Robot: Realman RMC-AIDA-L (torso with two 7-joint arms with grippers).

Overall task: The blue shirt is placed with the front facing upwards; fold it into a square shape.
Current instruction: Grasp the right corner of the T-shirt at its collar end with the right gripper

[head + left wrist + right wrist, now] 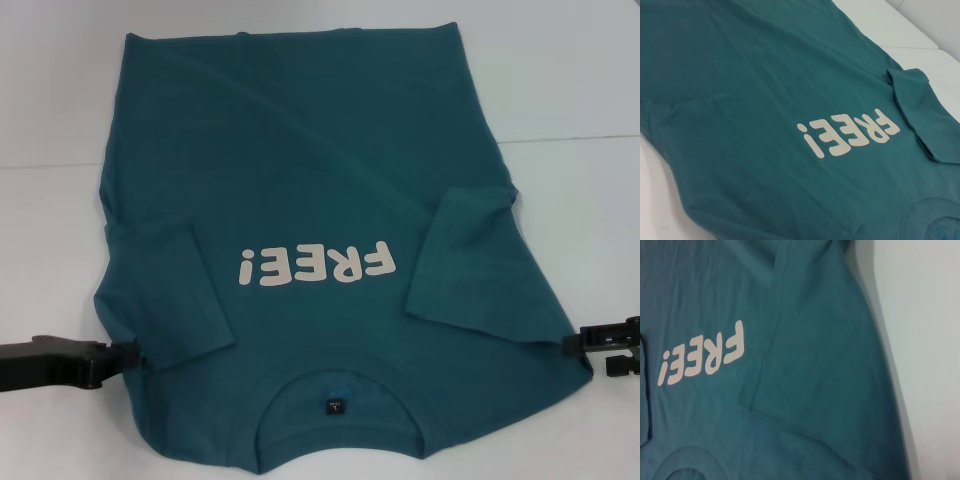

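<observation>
bench: white, carries everything

shirt: blue, flat on the bench, front up, collar end toward the robot, hem at the far side. fills most of the head view. body lies mostly smooth, a few shallow creases

progress, my read: early. both sleeves lie folded in over the chest, one each side of the lettering, so the outline is already roughly a long panel. the side folds and the lengthwise fold from hem to collar are not done, so no square yet. most of the work is left

left gripper: low at the shirt's near left corner, by the shoulder edge, tip right at the cloth. can't tell if it's spread or pinching, and can't confirm it has any fabric

right gripper: low at the near right corner, just beside the shoulder edge. same story, can't tell its state or whether it touches the cloth

lettering: white "FREE!", upside down from the robot's side, fully visible between the sleeves, nothing covering it

label: small dark tag inside the round neck, near edge, centred
</observation>
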